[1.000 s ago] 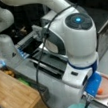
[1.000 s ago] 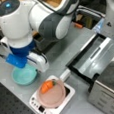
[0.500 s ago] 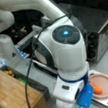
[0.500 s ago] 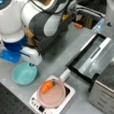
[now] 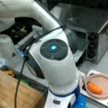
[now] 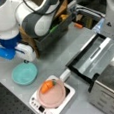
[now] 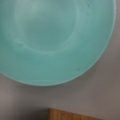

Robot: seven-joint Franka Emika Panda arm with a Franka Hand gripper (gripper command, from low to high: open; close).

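- Fingers: they show in a front view, and they are released, not clenched or grasping anything. The gripper itself is visible too. We see the arm's white and blue gripper (image 6: 7, 46), up and to the left of the teal plate (image 6: 24, 73) in a front view.
- From the wrist view we look straight down on the teal plate (image 7: 57, 37), which fills most of the picture. This is the thing we judge nearest the fingers.
- The teal plate holds nothing and lies flat on the grey bench (image 6: 59, 59).
- Below the teal plate in the wrist view, a strip of bare bench and then a wooden edge (image 7: 75, 115) appear.
- Right of the teal plate and just beside it, a pink plate (image 6: 54, 97) sits on a white scale (image 6: 36, 105).
- The pink plate carries one carrot (image 6: 46, 86), lying near the rim that faces the teal plate. Both front views show this (image 5: 94, 87).
- Further right of the teal plate, well apart, a toaster oven (image 6: 106, 100) has its door (image 6: 95, 57) dropped open. We cannot see what is inside.
- Beyond the teal plate, towards a front view's top, a dark bin (image 6: 55, 37) holds small green and orange items we cannot identify.
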